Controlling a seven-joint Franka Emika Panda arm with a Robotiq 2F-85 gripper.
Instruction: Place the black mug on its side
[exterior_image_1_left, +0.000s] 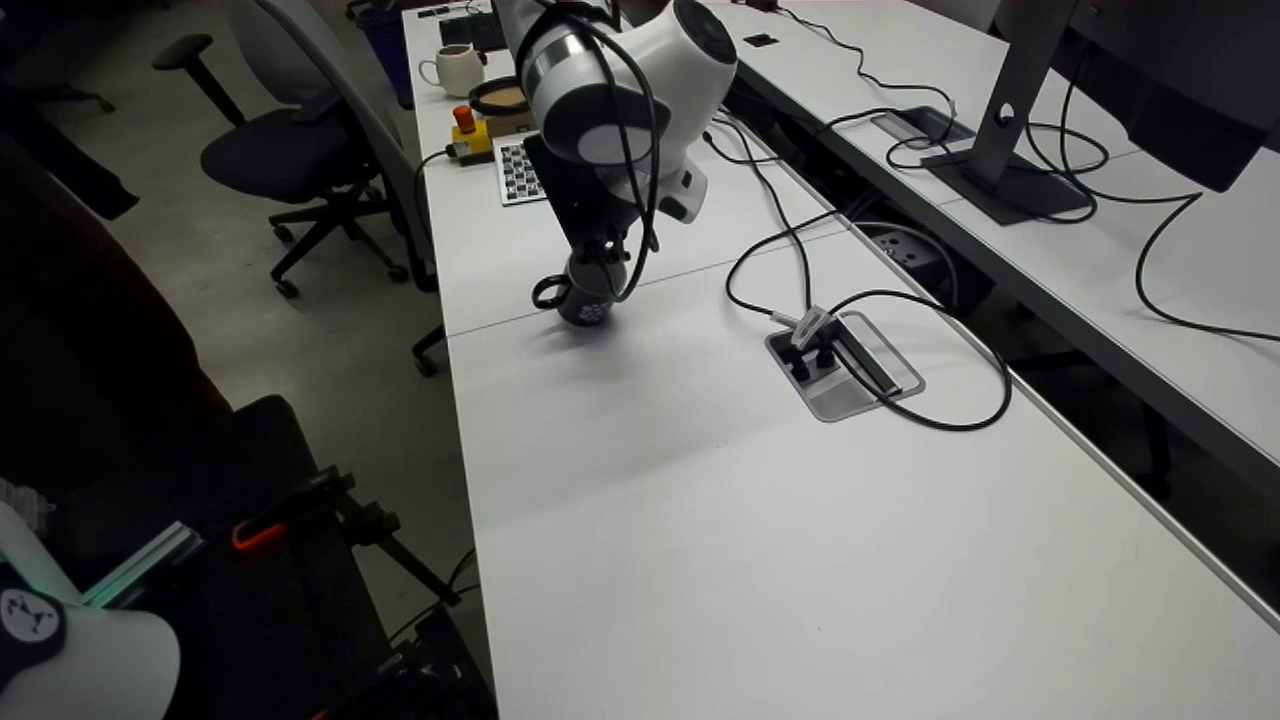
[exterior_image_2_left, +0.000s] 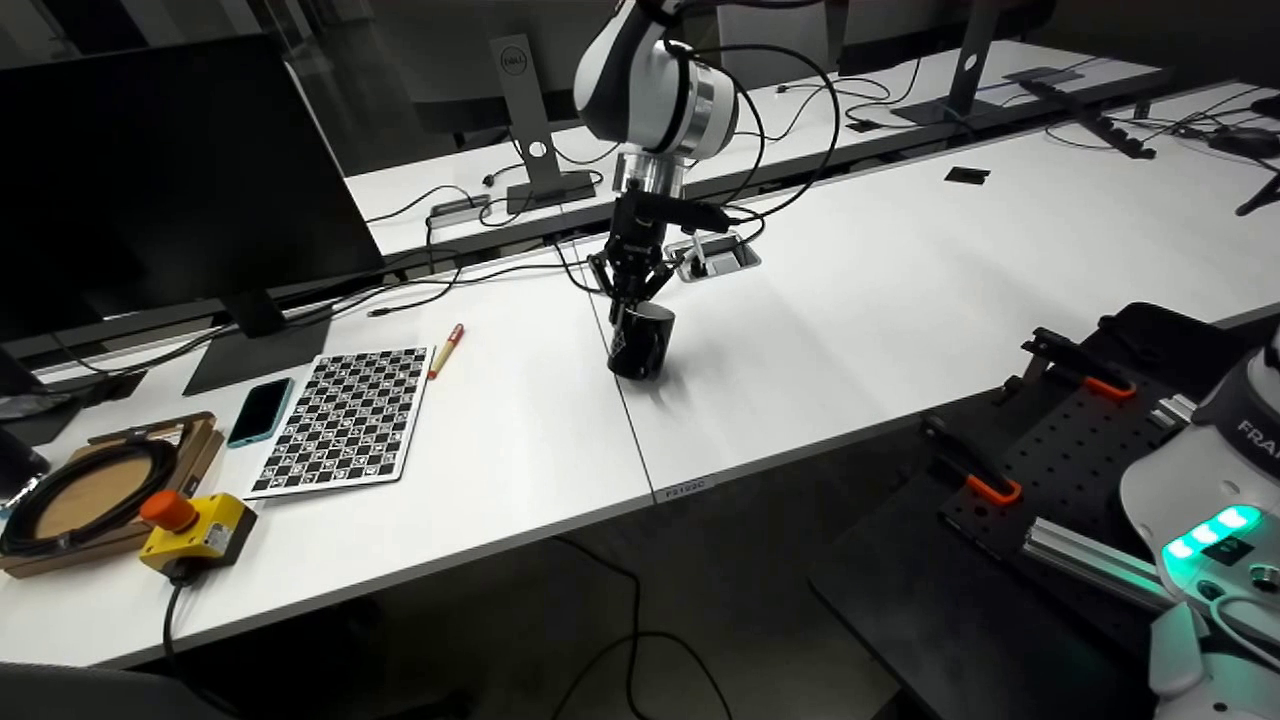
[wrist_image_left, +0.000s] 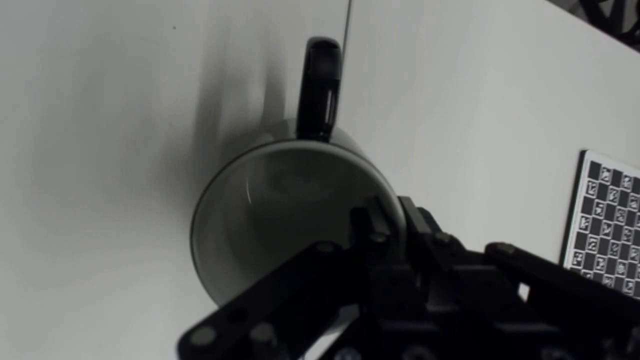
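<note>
One black mug, of two mugs I count at the white table, is mouth up at the table's seam in both exterior views, its rim caught in my gripper. Working the arm from a distance, I have the two fingers drawn to a narrow gap: in the wrist view one reaches inside the mug and one sits outside, the wall pinched between them and the single handle apart from both. I cannot tell whether the base touches the table. The cream mug is well apart in an exterior view, near one stop button and one coil of cable on one cardboard box. Also on the table: one checkered board, one phone just beside it and one red-and-yellow pen near its opposite edge.
</note>
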